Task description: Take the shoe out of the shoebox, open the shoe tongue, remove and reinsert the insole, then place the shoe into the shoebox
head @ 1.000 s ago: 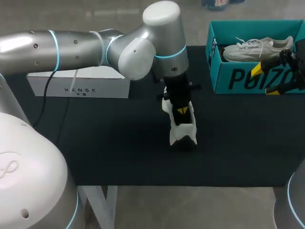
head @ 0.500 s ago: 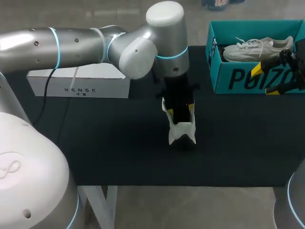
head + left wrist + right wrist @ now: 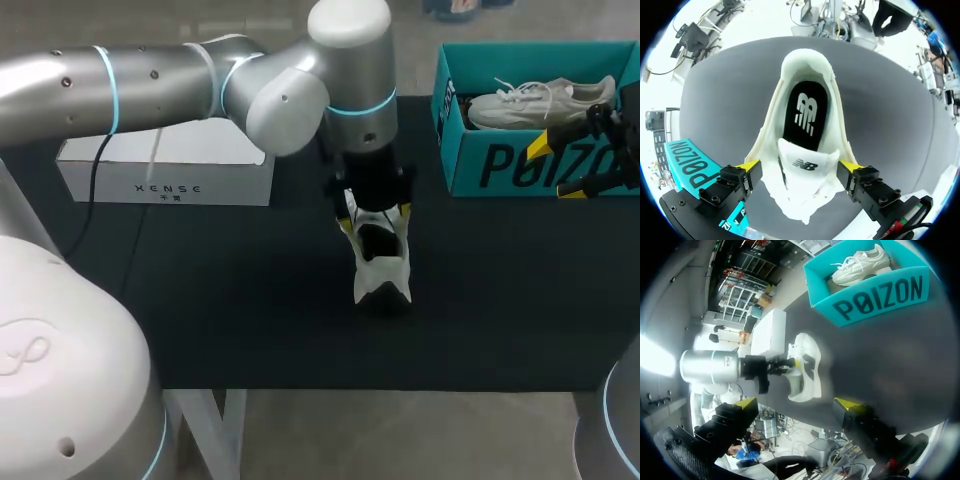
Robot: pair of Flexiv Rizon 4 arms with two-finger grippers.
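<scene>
left claw spread astride shoe | right claw agape

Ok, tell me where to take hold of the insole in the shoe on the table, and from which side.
I'd grip the insole at its heel end, coming down from above through the opening of the shoe. Only that part lies bare: the tongue covers its front, and the walls of the shoe close off the sides.
</scene>
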